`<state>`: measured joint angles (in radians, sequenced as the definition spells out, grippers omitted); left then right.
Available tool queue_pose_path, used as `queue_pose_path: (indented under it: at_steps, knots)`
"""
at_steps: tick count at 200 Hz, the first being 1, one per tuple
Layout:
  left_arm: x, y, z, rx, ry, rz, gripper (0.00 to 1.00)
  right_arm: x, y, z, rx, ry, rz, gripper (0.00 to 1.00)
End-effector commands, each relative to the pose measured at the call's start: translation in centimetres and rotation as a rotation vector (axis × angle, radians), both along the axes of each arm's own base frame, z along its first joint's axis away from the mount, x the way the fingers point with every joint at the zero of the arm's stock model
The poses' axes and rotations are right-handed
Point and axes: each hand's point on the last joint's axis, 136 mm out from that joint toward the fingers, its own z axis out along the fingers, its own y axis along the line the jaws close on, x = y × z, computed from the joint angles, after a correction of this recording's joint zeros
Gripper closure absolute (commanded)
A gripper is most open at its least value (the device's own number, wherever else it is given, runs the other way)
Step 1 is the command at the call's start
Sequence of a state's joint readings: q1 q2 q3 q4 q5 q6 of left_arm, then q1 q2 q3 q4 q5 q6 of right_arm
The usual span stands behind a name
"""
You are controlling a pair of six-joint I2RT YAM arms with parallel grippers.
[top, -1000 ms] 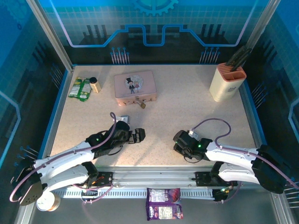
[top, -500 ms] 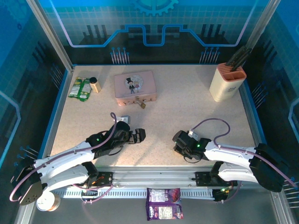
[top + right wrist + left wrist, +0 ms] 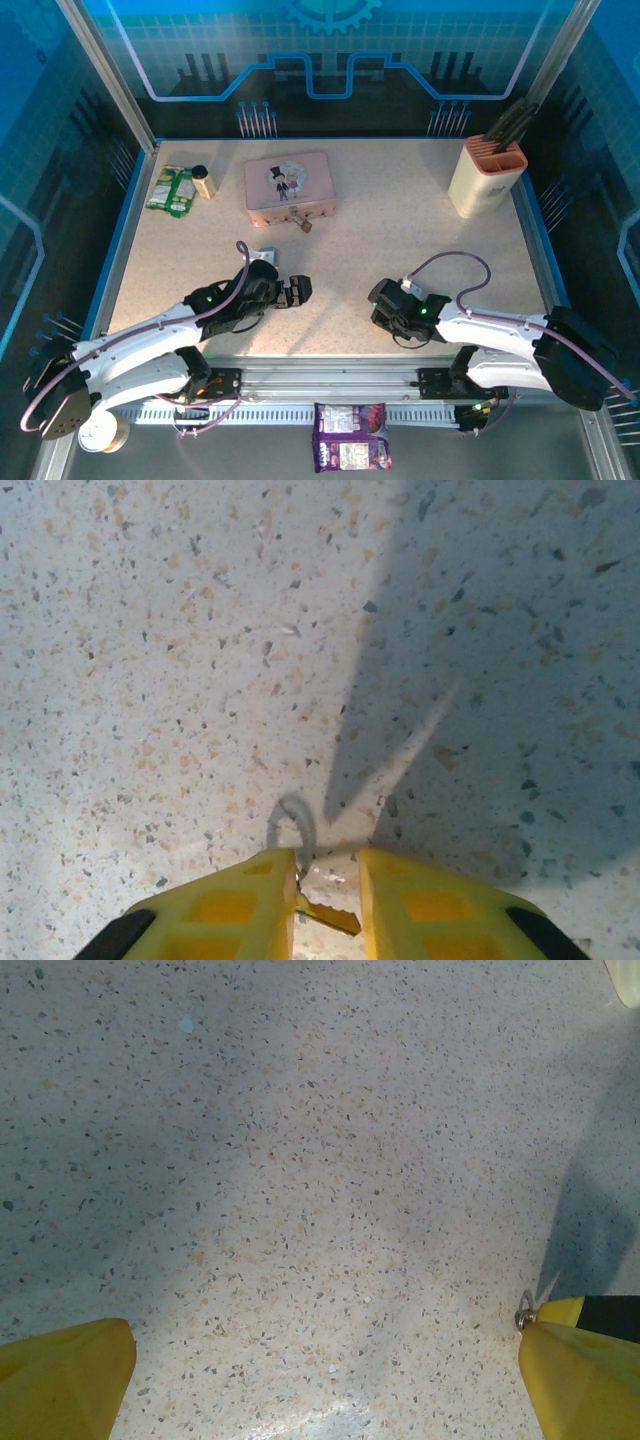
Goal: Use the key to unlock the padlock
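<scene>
Pinching the key (image 3: 330,913) between its yellow fingertips, the right claw (image 3: 327,865) sits low over the speckled table (image 3: 420,240), near the front edge and right of centre. Its jaws stand only a narrow gap apart. The small flat key bridges that gap and appears to touch both fingers. Seen from the left wrist, a small silvery ring (image 3: 524,1313) lies at the right claw's tip, just above the table.

The left claw (image 3: 299,289) rests just left of centre and faces the right one across a bare stretch of table. Its jaws are spread wide and hold nothing.

The padlock (image 3: 304,225) sits against the front edge of a pink tin (image 3: 289,183) toward the back of the table, well apart from both claws and from the key. It is too small here to tell how its shackle stands.

A cream knife block (image 3: 486,177) stands at the back right corner. A green packet (image 3: 172,190) and a small bottle (image 3: 204,181) lie at the back left.
</scene>
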<state>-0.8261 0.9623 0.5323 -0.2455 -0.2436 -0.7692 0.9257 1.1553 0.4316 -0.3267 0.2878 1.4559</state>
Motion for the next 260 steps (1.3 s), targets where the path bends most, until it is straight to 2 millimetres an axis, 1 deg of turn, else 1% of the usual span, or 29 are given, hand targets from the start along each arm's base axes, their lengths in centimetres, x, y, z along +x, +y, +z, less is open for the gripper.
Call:
queue_pose_path:
  at_steps: [1, 10, 22, 44, 65, 96, 132, 148, 179, 198, 216, 242, 260]
  knots:
    - [0.4, -0.3, 1.0, -0.016, -0.023, 0.013, 0.01, 0.1, 0.7, 1.0, 0.035, -0.033, -0.011, 0.75]
    - [0.4, -0.3, 1.1, -0.013, -0.026, 0.013, 0.01, -0.1, 0.6, 1.2, 0.029, -0.036, -0.018, 0.74]
    - [0.5, -0.2, 1.2, -0.009, -0.029, 0.013, 0.01, -0.2, 0.4, 1.2, 0.026, -0.033, -0.027, 0.68]
    - [0.5, -0.1, 1.2, -0.005, -0.033, 0.015, 0.01, -0.5, 0.3, 1.0, 0.027, -0.028, -0.037, 0.64]
    - [0.5, -0.1, 1.3, -0.007, -0.036, 0.016, 0.01, -0.4, 0.2, 0.7, 0.018, -0.033, -0.041, 0.63]
    - [0.4, 0.1, 1.5, -0.009, -0.040, 0.018, 0.01, -0.1, 1.1, 0.8, 0.027, -0.030, -0.027, 0.64]
    - [0.3, 0.4, 1.6, 0.001, -0.043, 0.021, 0.01, -0.6, 1.0, -0.5, -0.022, 0.025, -0.030, 0.64]
    - [0.3, 0.4, 1.5, 0.001, -0.043, 0.020, 0.01, -0.5, 1.1, -0.8, -0.029, 0.024, -0.027, 0.63]
    - [0.4, 0.3, 1.5, 0.002, -0.045, 0.020, 0.01, 0.0, 2.2, -0.8, -0.023, 0.025, -0.002, 0.67]
    - [0.3, 0.4, 1.5, 0.002, -0.046, 0.019, 0.01, 0.0, 2.3, -0.8, -0.033, 0.030, 0.008, 0.70]
    - [0.3, 0.4, 1.4, 0.006, -0.044, 0.021, 0.01, 0.2, 2.5, -0.6, -0.029, 0.023, 0.016, 0.72]
    - [0.3, 0.4, 1.3, 0.002, -0.041, 0.023, 0.01, 0.7, 2.5, -0.3, -0.032, 0.008, 0.028, 0.75]
    - [0.3, 0.5, 1.3, 0.001, -0.041, 0.023, 0.01, 1.3, 2.0, -0.1, -0.046, 0.003, 0.036, 0.76]
